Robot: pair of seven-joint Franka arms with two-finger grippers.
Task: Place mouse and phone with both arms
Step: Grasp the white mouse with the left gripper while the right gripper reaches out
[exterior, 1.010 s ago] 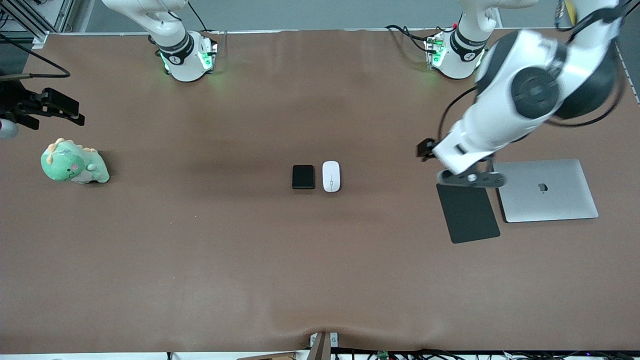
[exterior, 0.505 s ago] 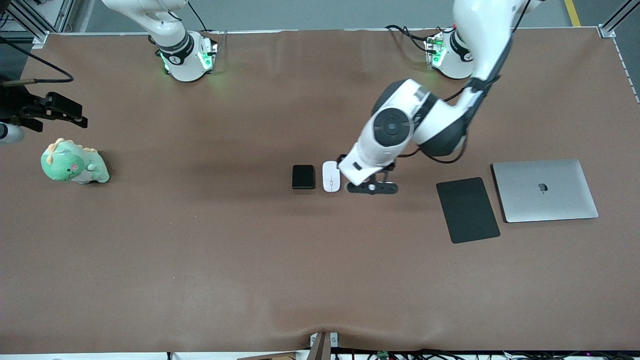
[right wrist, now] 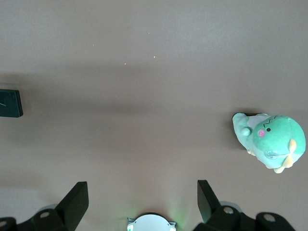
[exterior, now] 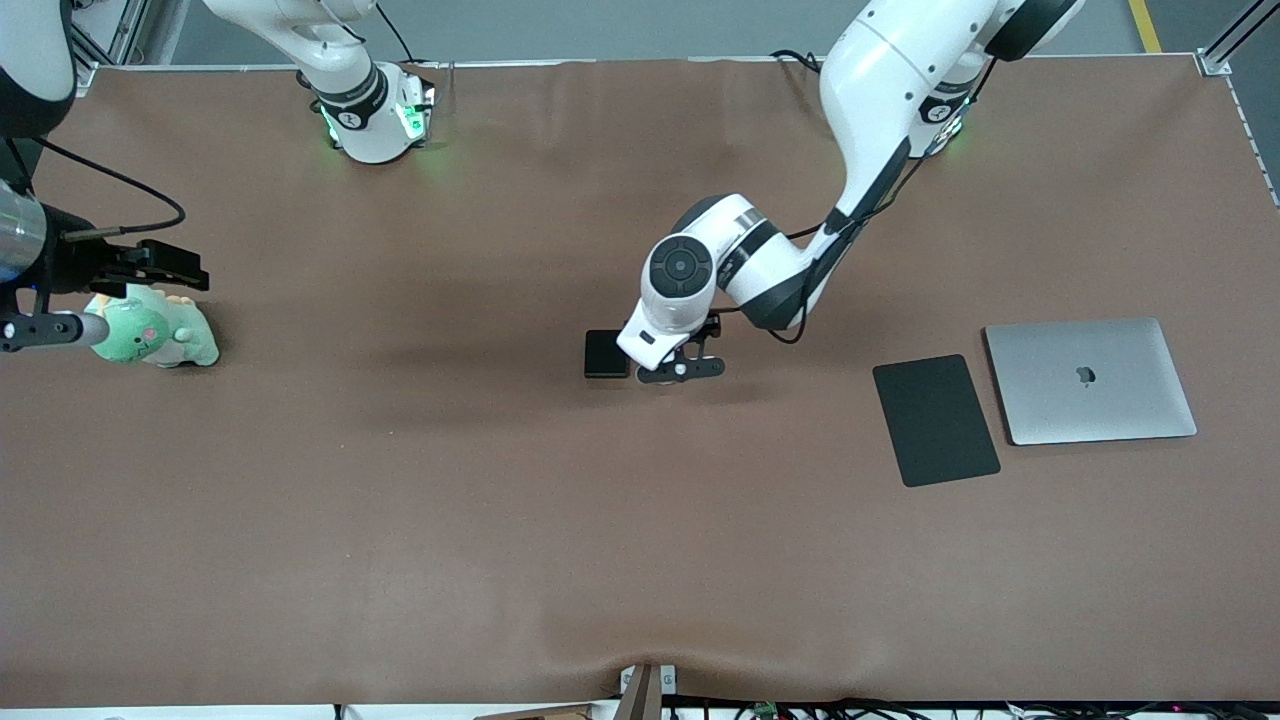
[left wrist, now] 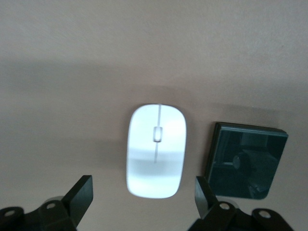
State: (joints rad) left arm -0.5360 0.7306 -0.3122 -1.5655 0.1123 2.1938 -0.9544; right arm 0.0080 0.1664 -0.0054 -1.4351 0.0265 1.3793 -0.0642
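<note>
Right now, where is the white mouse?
The mouse lies mid-table beside the phone, directly under the open left gripper.

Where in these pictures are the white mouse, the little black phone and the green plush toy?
mouse point(left wrist: 156, 151): left wrist view, on its white top near the scroll button.
phone point(left wrist: 246, 160): left wrist view, middle of its glossy black face.
green plush dinosaur point(right wrist: 273, 141): right wrist view, on its green head.

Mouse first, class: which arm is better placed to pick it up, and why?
Left. The left pincer hangs open directly over the mouse, fingers spread to either side of it. The right pincer is over the green plush toy at the right arm's end.
</note>
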